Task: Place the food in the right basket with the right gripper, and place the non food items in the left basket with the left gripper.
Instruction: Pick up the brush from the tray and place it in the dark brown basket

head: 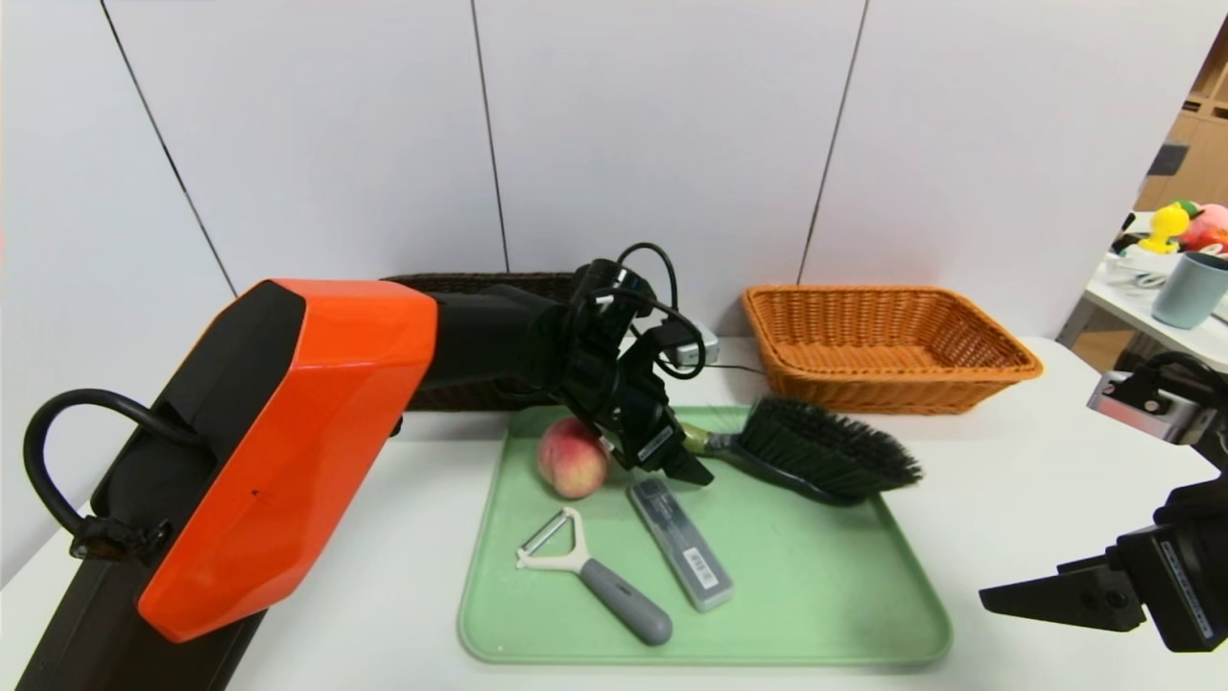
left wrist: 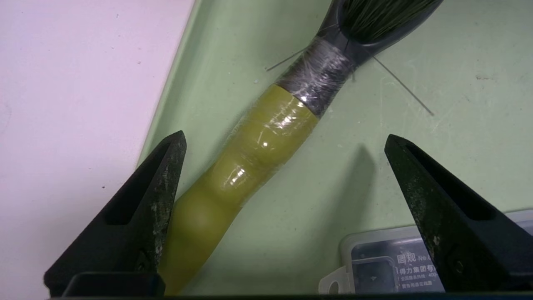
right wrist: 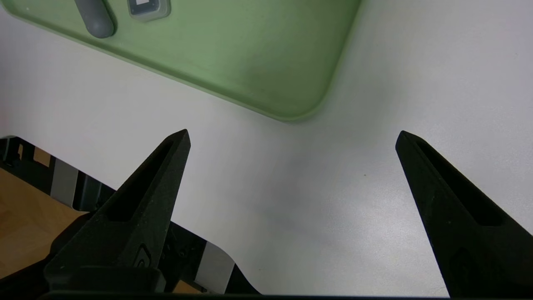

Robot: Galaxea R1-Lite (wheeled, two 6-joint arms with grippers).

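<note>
Brush point(head: 825, 451) handle lies slantwise between the left hand's point(left wrist: 285, 139) spread fingers; right hand, open, waits beside the tray point(head: 815, 614).

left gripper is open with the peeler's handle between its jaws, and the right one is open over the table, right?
Not the peeler: the left wrist view shows the brush's green handle between the left gripper's open jaws. The right gripper is indeed open over the table.
</note>
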